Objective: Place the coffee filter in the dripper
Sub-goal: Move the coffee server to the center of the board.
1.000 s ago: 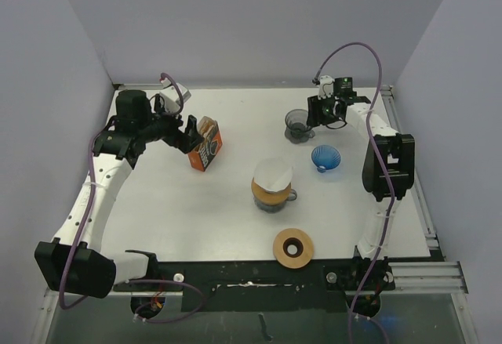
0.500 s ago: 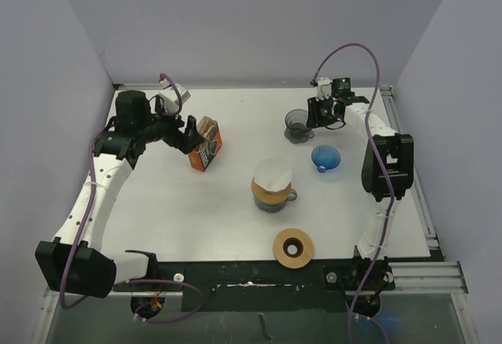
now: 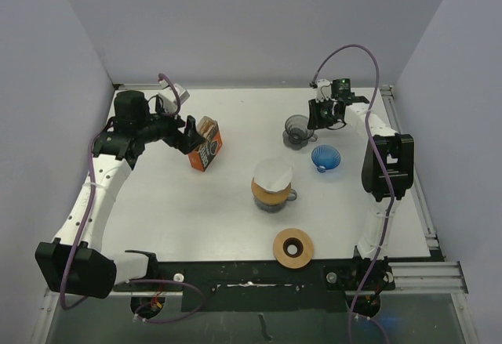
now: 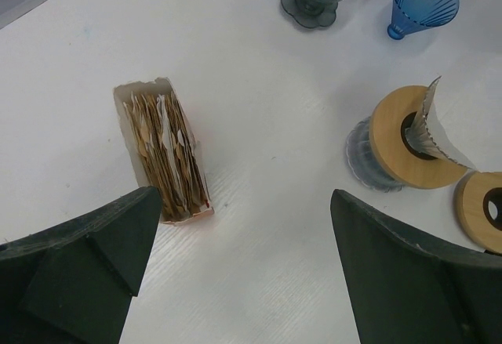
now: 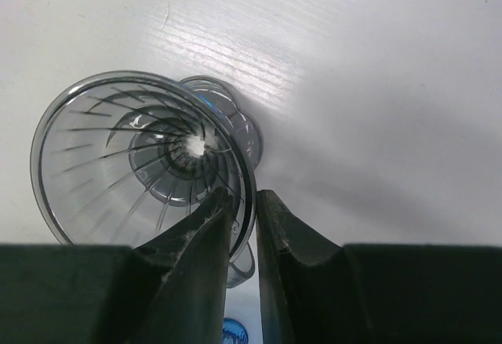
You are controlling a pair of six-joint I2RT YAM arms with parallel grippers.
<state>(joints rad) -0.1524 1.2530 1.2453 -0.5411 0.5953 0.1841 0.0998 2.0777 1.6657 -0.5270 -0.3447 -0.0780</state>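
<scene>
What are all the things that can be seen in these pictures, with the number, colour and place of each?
filter box: one, orange, back left, open top, paper filters inside
grey dripper: one, clear grey, back right
blue dripper: one, blue, right of centre
wooden-collared dripper: one, wood and glass, centre
paper filter: one, white, in the wooden-collared dripper
wooden ring: one, tan, near edge
table: one, white
left gripper: open, by the filter box
right gripper: shut on the grey dripper's rim

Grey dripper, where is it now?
In the top view the grey dripper is at the back right, rim pinched by the right hand, just beyond the blue dripper.
</scene>
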